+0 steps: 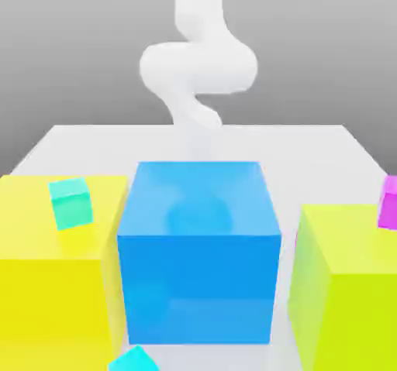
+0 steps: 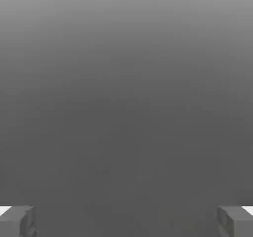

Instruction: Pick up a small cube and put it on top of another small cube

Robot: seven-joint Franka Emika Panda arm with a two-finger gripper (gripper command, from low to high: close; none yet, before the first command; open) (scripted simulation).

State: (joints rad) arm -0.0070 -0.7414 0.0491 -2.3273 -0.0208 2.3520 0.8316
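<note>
Trouble I expect: the small magenta-pink cube (image 1: 389, 201) sits atop the lime-green block (image 1: 349, 284) at the exterior view's right edge, so a careless descent could nudge it off. My arm (image 1: 198, 67) hangs behind the big blue block (image 1: 200, 249). Gripper (image 2: 126, 221) jaws stand wide apart, holding and touching nothing.
</note>
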